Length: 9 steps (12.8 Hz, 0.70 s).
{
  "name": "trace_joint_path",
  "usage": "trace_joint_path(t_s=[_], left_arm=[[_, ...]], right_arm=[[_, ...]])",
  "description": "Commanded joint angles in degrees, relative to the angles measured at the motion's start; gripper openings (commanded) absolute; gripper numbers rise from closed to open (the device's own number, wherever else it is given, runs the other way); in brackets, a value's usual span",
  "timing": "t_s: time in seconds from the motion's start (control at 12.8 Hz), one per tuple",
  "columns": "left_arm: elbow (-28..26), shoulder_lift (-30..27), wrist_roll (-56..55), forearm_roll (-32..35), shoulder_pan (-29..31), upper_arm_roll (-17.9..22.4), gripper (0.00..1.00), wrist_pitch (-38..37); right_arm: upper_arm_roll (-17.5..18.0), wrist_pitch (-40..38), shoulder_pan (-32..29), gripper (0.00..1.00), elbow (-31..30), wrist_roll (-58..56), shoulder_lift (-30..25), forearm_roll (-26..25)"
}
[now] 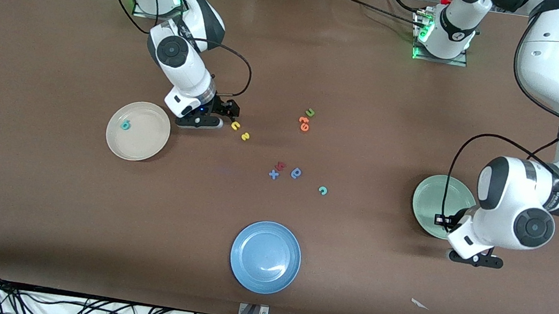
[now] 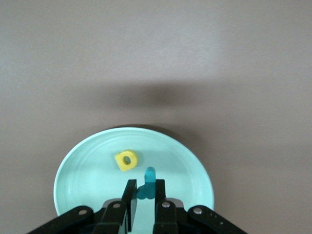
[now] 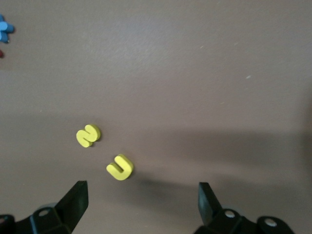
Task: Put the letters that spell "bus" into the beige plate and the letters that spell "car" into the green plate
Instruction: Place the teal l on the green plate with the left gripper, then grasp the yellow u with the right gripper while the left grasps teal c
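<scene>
You will find the plate at the right arm's end of the table carrying the b, with the right claw spread wide just beside that plate, over the table next to the u and the s, which lie close together. The plate at the left arm's end contains the a, and the left claw hangs over it, clamped on the r. Between the two plates, locate the c near the x; the third plate lies nearer to the front camera than all of these.
</scene>
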Motion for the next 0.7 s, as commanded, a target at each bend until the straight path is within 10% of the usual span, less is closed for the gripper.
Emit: trace_joint_path(t_s=[0.0, 0.08, 0.62], left_arm=[[-14.3, -7.7, 2.4, 1.1, 1.4, -0.7, 0.57, 9.0], [-13.5, -7.6, 2.3, 1.0, 1.4, -0.8, 1.0, 8.6], [-10.3, -3.6, -20.6, -5.9, -6.6, -8.1, 1.0, 12.8]], right_arm=[[-2.1, 1.6, 3.2, 1.0, 1.9, 5.7, 3.0, -4.8], [-2.6, 1.6, 4.3, 1.0, 2.6, 7.9, 4.0, -6.9], [-6.0, 1.5, 10.3, 1.0, 5.6, 15.9, 7.8, -13.8]])
